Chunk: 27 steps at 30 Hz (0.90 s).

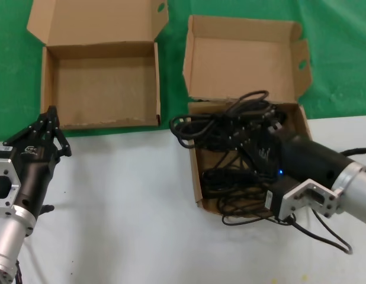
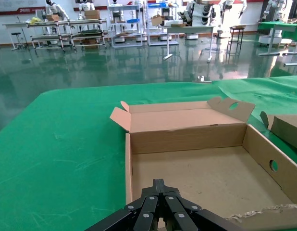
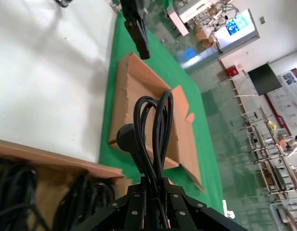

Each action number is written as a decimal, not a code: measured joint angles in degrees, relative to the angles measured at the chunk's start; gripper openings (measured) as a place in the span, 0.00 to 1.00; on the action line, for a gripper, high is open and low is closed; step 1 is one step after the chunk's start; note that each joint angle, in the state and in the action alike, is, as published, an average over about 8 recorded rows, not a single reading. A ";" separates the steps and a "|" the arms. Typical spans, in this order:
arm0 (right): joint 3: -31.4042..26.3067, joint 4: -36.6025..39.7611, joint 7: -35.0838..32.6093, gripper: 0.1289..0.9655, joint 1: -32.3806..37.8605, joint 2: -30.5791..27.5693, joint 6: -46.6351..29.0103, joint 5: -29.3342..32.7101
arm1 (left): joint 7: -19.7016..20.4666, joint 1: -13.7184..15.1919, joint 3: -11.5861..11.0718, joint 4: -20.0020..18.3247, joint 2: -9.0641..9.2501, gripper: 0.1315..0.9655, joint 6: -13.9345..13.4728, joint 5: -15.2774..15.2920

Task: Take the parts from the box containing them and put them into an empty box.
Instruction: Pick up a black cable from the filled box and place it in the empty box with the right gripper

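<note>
The box containing the parts (image 1: 196,171) stands at the right, its tabbed lid (image 1: 242,59) raised. Several black power cords (image 1: 230,183) lie tangled inside, and one loop (image 1: 184,129) hangs over its near wall. My right gripper (image 1: 256,141) is low over this box, shut on a cord bundle. In the right wrist view the held cord (image 3: 151,125) and its plug (image 3: 126,137) stick out past the gripper (image 3: 153,185). The empty box (image 1: 100,89) lies at the back left. My left gripper (image 1: 51,113) is shut and empty at that box's near left corner.
The boxes sit where the green cloth (image 1: 343,53) meets the white table top (image 1: 129,201). The empty box's near rim (image 2: 264,212) is torn. A thin black cable (image 1: 328,235) trails from my right arm over the table. The left gripper (image 3: 136,26) shows far off in the right wrist view.
</note>
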<state>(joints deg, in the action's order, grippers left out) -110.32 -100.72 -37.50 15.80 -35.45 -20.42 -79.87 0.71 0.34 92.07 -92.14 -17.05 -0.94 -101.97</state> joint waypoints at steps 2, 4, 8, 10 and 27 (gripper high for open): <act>0.12 -0.42 0.63 0.09 0.53 0.23 0.01 0.60 | 0.00 0.00 0.00 0.00 0.00 0.02 0.00 0.00; 0.29 -0.79 1.57 0.09 1.00 0.47 -0.08 1.74 | 0.00 0.00 0.00 0.00 0.00 0.02 0.00 0.00; 0.79 -1.81 3.69 0.09 1.55 0.87 -0.34 4.20 | 0.00 0.00 0.00 0.00 0.00 0.02 0.00 0.00; 1.02 -2.38 4.62 0.09 1.77 1.10 -0.44 5.22 | 0.00 0.00 0.00 0.00 0.00 0.02 0.00 0.00; -6.14 6.94 2.59 0.09 13.65 13.08 0.64 9.27 | 0.00 0.00 0.00 0.00 0.00 0.02 0.00 0.00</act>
<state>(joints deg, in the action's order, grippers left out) -116.46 -93.78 -34.90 29.46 -22.37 -19.79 -70.60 0.71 0.34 92.07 -92.14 -17.05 -0.94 -101.97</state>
